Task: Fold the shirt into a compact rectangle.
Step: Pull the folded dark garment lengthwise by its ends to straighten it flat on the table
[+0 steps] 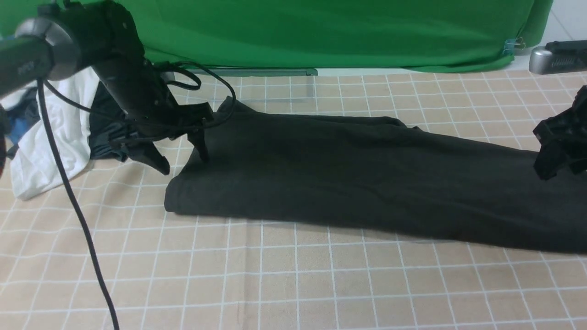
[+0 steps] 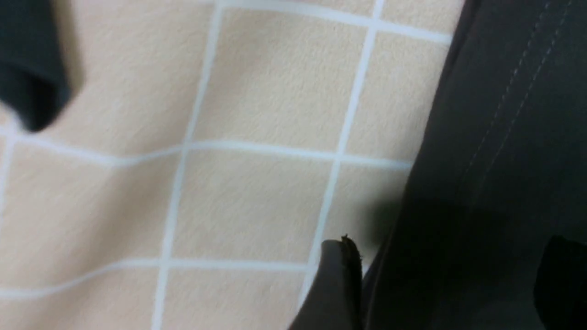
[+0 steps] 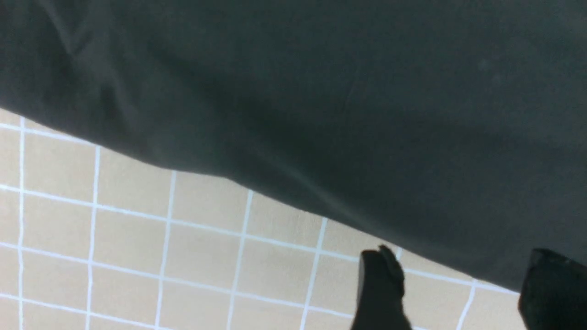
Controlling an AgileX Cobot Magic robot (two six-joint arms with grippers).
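Black cable (image 1: 69,183) hangs closest to the lens, crossing the front view beside the left arm (image 1: 119,73). The black shirt (image 1: 321,169) lies in a long, wide band across the grid-patterned tablecloth (image 1: 284,275), its far right portion cut off by the frame. The left gripper (image 1: 178,151), jaws spread wide, straddles the shirt's left edge with nothing clamped; whether its fingertips touch the fabric cannot be told. The right gripper (image 3: 463,284), partly cropped in the front view, stands open and empty above the shirt's near edge. The left arm partly hides a white garment (image 1: 69,119) and dark garment (image 1: 105,123). Behind the shirt, near a green cloth (image 1: 321,32), a clear item (image 1: 293,91) is hard to identify.
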